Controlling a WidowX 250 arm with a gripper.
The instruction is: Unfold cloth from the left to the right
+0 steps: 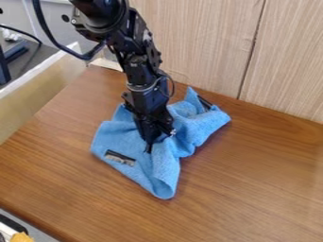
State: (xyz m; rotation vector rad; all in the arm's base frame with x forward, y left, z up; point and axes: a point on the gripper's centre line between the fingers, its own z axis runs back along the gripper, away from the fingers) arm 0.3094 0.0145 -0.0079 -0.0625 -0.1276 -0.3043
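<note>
Far left corner: a dark blue object (17, 51) beyond the pale board.
Near left corner: a small orange-yellow piece (21, 237) beside something black and white, cut by the edge.
Left side: a pale board (38, 87) slanting along the table's left edge.
Table: brown wood-grained top (56, 165), under the cloth and spreading to the right.
Cable: a thick black cable (84, 57) looping down left of the arm and back up to it.
Cloth: blue, on the table right of the pale board; its left part (110, 134) lies broader, a pointed corner runs toward the near side, and the right part is folded and bunched.
Patch: a black and grey patch (120, 158) on the cloth's near left part.
Arm: black (135, 61), entering at the far edge left of centre and slanting down to the right.
Gripper: black (150, 145), pointing down at the middle of the cloth, among its folds.
Jaws: whether clenched on cloth or released, I cannot tell.
Strip: a dark strip (204, 102) at the cloth's far right part.
Far side: pale wood-grained panels (202, 42) with a dark upright seam between them, behind the table.
</note>
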